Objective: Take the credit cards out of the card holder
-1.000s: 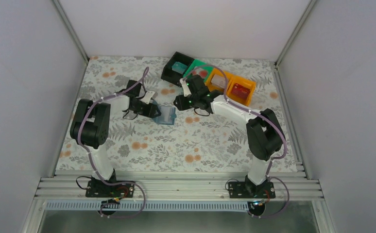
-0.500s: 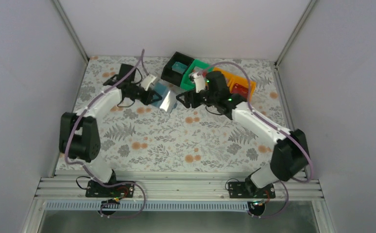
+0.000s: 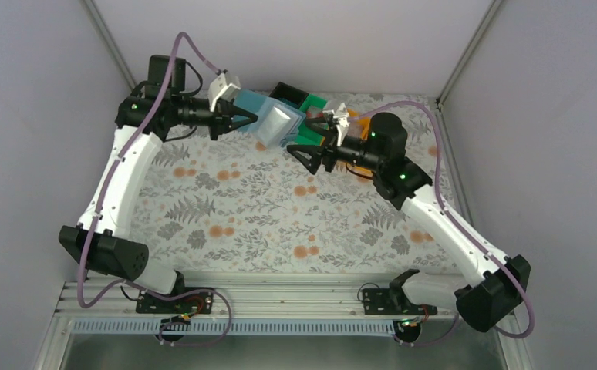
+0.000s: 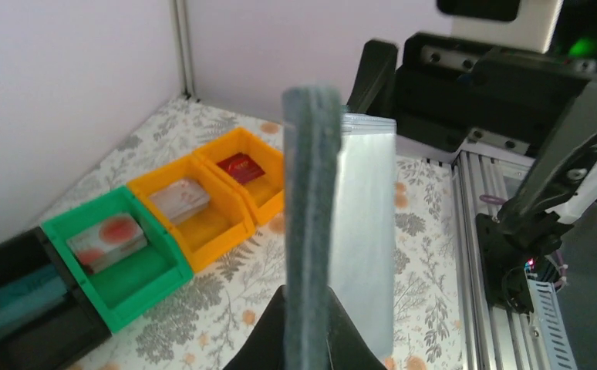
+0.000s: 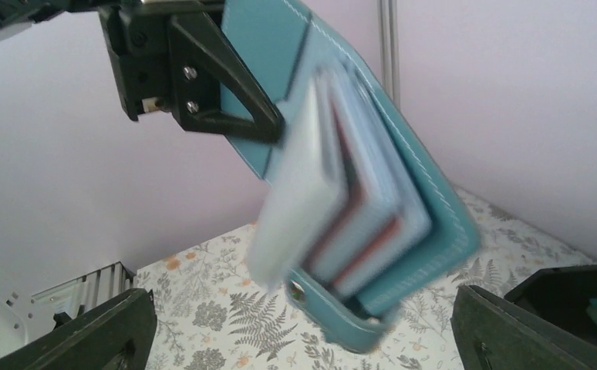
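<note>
Your left claw pinches the card holder aloft; your right claw gapes wide just before it, credit cards showing between its fingers.

The white left arm reaches high and far over the table, wrist level, its black left gripper clamped on one edge of the soft blue-teal bifold card holder. The white right arm stretches toward it, its black right gripper spread wide, facing it.
</note>
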You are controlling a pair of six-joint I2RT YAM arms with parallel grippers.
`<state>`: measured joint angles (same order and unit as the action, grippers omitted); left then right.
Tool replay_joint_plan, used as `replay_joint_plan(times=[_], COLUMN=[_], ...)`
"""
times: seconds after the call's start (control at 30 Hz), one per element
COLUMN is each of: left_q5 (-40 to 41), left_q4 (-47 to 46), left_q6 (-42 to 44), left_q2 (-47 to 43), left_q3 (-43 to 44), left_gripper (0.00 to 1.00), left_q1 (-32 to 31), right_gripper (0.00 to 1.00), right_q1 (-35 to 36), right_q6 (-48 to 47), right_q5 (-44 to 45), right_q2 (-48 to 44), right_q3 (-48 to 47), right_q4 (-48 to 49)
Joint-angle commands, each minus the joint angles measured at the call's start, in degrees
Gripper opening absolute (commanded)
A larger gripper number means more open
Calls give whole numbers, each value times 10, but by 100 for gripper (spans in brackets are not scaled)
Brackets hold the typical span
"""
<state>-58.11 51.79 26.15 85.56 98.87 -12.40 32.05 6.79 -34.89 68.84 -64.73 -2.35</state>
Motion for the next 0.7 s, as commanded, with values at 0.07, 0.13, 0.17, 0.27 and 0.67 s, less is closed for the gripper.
replay_joint_plan(times=[0.07, 0.13, 0.17, 0.27, 0.67], left_q5=[-58, -68, -69, -71, -81], left_q4=[61, 64, 66, 66, 63], left_q6=[15, 18, 17, 15, 9], left_q2=[-4, -9, -13, -20, -26], left_q3=[80, 85, 86, 87, 75], left_gripper=[2, 2, 2, 2, 2], left_q1=[-1, -2, -3, -4, -33], right_gripper=[99, 98, 98, 96, 66], right_q1=[-14, -14, -14, -14, -7], right_q6=[-26, -32, -37, -43, -16], right_q5=[-14, -24, -21, -23, -85], right_q2=[-21, -16, -12, -3, 47], right_q3=[-11, -25, -36, -61, -107], right_q4=[4, -4, -13, -21, -5])
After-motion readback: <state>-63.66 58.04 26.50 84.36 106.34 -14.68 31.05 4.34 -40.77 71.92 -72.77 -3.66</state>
